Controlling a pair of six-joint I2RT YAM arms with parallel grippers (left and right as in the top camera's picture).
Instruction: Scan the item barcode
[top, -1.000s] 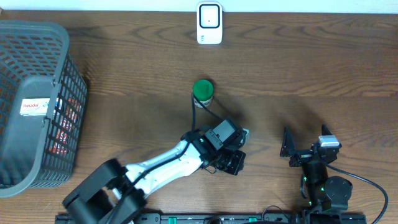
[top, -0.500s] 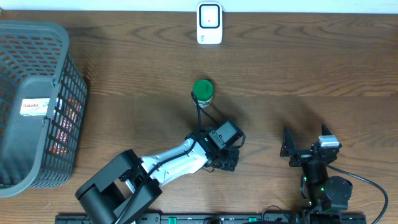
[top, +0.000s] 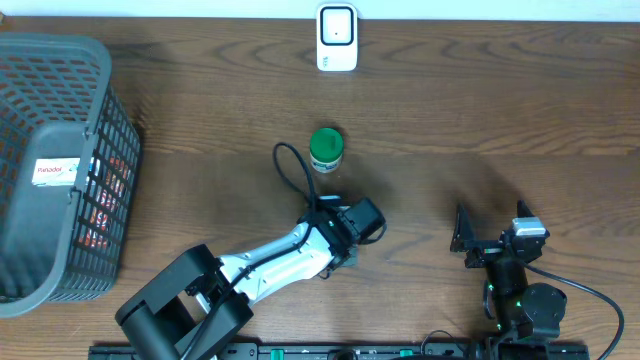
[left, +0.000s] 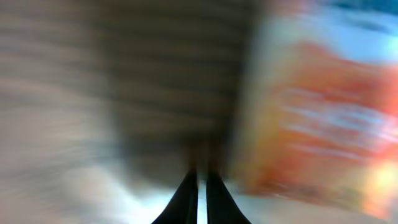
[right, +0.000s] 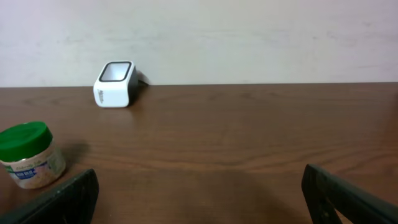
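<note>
A small round jar (top: 325, 148) with a green screw lid and a pale printed label is seen standing upright on the dark wood-grain counter (top: 520, 110), near the middle. A white, rounded-square barcode scanner (top: 337, 37) with a dark window is set at the far edge, well apart from the jar. From the right wrist view the jar (right: 28, 155) is placed low at the left and the scanner (right: 115, 84) stands against a plain pale wall.

The left arm (top: 290, 255), cased in white and black, is stretched from the near left towards the centre, its end lying just near of the jar, with a black cable looped beside it. The left jaws are pressed together; in the badly smeared left wrist view the dark tapered fingertips (left: 185, 198) meet, and an orange-and-white shape at the right cannot be identified. Whether anything is gripped cannot be told.

The right jaws are held wide apart, empty, above bare wood at the near right.

A dark grey plastic mesh basket (top: 112, 130) is placed at the left edge, with a white label and red packaging visible through its wall.
</note>
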